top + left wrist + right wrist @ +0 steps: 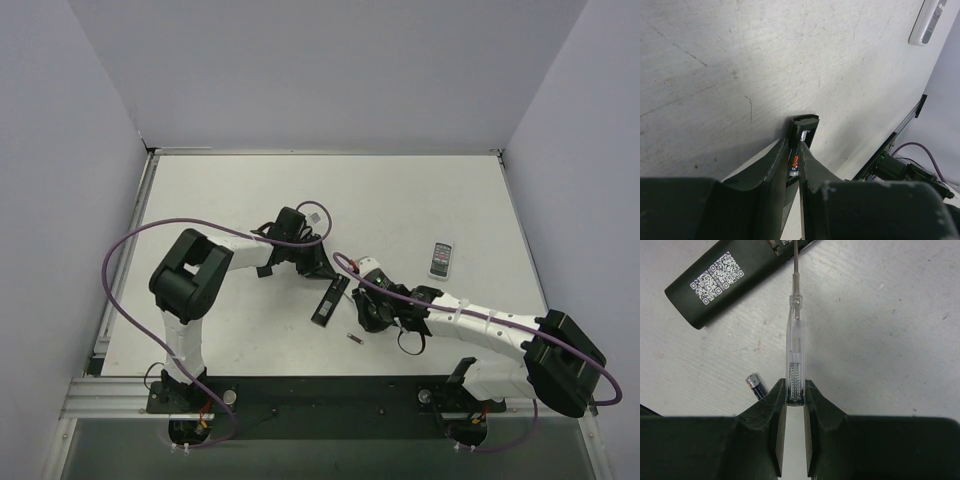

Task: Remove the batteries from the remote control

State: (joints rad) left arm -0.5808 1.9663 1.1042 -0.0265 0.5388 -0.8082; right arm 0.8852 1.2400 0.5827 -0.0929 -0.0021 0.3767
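The remote control is a slim black bar lying near the table's middle, back side up with a QR sticker. My left gripper is shut at its open compartment near one end. Between the fingers a battery with an orange label shows in the open compartment. My right gripper is shut on a clear-handled tool. Its thin metal tip reaches to the remote's open compartment. One loose battery lies on the table beside the right fingers, also seen in the top view as the battery.
A whitish flat remote-like block lies beyond the right arm, also visible as the white block. Purple cables loop beside both arms. The table's near edge is a metal rail.
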